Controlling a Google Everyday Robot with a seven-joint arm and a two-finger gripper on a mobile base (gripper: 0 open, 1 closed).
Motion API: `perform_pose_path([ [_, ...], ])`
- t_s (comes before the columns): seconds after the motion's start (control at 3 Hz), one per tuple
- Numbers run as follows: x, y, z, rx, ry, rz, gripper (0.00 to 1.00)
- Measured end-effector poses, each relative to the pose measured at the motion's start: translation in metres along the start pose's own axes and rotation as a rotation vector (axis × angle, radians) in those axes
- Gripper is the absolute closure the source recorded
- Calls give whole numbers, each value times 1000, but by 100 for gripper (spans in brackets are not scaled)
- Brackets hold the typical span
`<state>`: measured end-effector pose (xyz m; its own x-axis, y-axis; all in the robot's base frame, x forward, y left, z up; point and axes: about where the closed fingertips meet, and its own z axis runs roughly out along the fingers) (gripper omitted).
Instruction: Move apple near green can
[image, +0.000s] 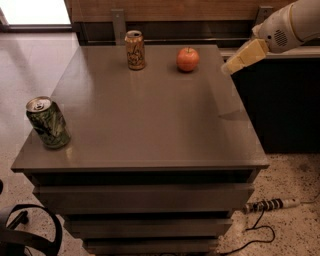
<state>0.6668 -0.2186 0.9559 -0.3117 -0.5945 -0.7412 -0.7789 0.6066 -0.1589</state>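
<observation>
The apple (187, 59) is round and red-orange with a short dark stem, and it sits near the far edge of the grey table (150, 115). The green can (47, 122) stands upright at the table's near left corner, dark green with pale streaks and a silver top. My gripper (235, 62) hangs in the air at the table's far right edge, to the right of the apple and apart from it. It holds nothing.
An orange-tan patterned can (135, 49) stands upright to the left of the apple at the far edge. A dark counter (280, 100) lies right of the table. A power strip with cable (270, 205) lies on the floor at right.
</observation>
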Motion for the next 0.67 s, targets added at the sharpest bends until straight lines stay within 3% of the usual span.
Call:
perform_pose_path([
  [0.33, -1, -1, 16, -23, -22, 9, 0],
  [0.67, -5, -6, 53, -45, -80, 29, 0],
])
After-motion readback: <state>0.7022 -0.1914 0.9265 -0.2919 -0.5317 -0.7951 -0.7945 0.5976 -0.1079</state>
